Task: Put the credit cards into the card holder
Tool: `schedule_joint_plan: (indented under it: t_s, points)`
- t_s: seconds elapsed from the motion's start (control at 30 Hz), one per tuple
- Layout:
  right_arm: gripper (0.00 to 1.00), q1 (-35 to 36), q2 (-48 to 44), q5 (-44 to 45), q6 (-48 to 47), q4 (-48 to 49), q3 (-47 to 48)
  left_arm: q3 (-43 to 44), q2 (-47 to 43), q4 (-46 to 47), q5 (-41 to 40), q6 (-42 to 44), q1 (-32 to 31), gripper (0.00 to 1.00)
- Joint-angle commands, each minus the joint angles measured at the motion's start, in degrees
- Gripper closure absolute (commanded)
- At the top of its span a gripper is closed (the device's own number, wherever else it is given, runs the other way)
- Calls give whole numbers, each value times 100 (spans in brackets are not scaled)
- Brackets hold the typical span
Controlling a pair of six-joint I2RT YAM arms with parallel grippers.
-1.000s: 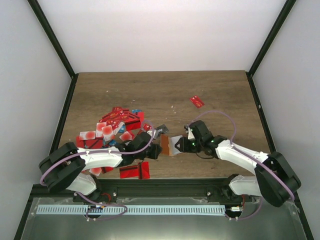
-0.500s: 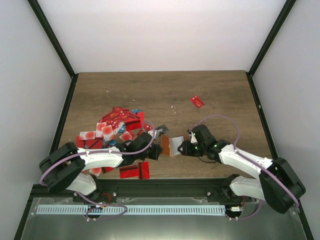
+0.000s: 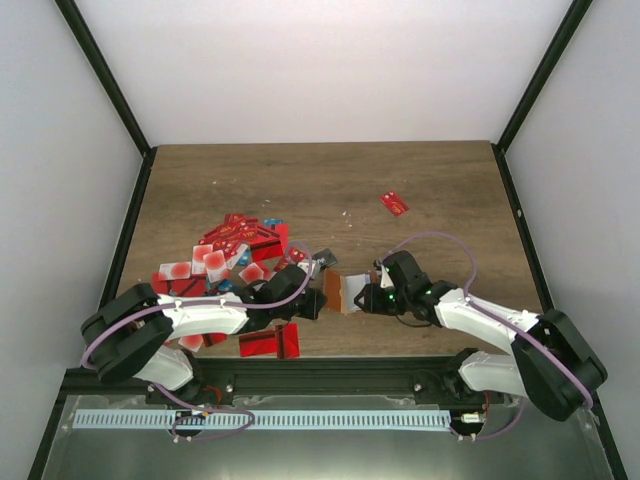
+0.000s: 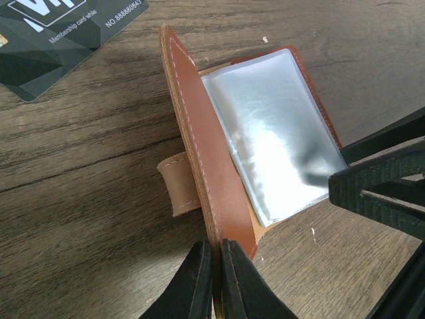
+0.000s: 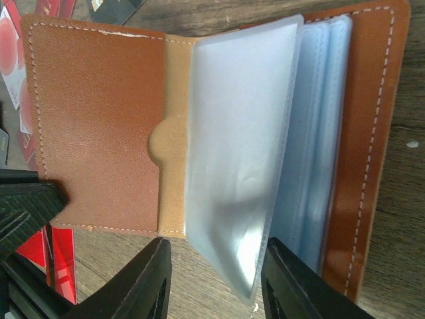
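Left gripper pinches card holder cover; right gripper, parted, straddles sleeve

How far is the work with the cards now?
Done: the card holder is open, pinched by the left gripper. In hand: the right gripper has its jaws apart around a clear sleeve. Left: every card. None shows in the sleeves, and the pile of credit cards lies on the table.

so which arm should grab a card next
Right, probably: the right pincer is open at the card holder's sleeves, with a lone red card on that side; the left pincer is shut on the cover.
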Motion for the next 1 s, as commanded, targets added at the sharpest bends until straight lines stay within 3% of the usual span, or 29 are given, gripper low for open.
schedule_joint_plan:
  t_s: [0.0,0.47,0.73,0.97]
  points:
    - [61,-19,61,-12,29,68,126,141,49,-47,-49,83,-58,92]
    - [62,-16,286,-381,-98,278,470,254,150,-62,-37,226,-83,93]
    - [63,-15,1038,-1120,-154,1038,709,281,311,151,58,240,-83,93]
    - [63,-15,1704,-1266,-206,1218,1047,305,656,607,301,318,-85,95]
